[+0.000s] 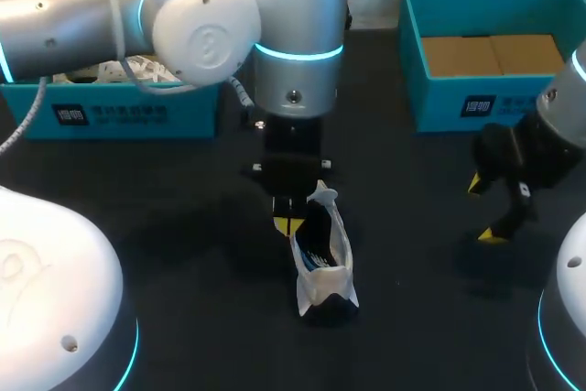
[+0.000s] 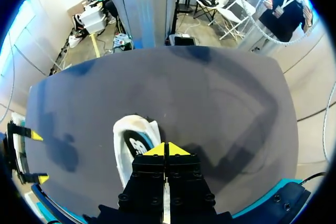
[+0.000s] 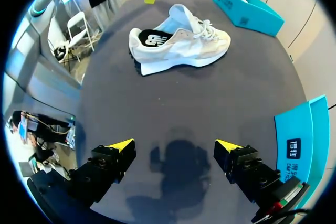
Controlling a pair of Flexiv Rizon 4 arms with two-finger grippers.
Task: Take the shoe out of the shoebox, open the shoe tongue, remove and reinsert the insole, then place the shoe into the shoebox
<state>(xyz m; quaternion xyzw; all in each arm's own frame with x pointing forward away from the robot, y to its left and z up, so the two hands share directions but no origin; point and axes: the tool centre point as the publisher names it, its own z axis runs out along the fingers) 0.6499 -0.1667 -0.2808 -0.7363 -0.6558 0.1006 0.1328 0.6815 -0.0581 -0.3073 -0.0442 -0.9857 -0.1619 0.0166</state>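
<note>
The shoe (image 1: 322, 258) is standing on its sole on the tabletop (image 1: 183, 226), outside the left box (image 1: 174, 116) and the right box (image 1: 430, 107). The left hand (image 1: 291, 223) is hanging above the side of the shoe opening, fingers together and holding nothing visible. The right hand (image 1: 483, 211) is hovering well apart, fingers spread.

Risk: the closed left hand, in descending, could be pushing the side and tipping the shoe.

Each box is carrying a printed label (image 1: 478, 105), and the insole (image 3: 153, 39) is showing a logo. The print is not being transcribed.

shoe (image 3: 181, 45) — white, black inside | shoebox (image 1: 197, 114) — teal | table (image 1: 412, 226) dark grey
</note>
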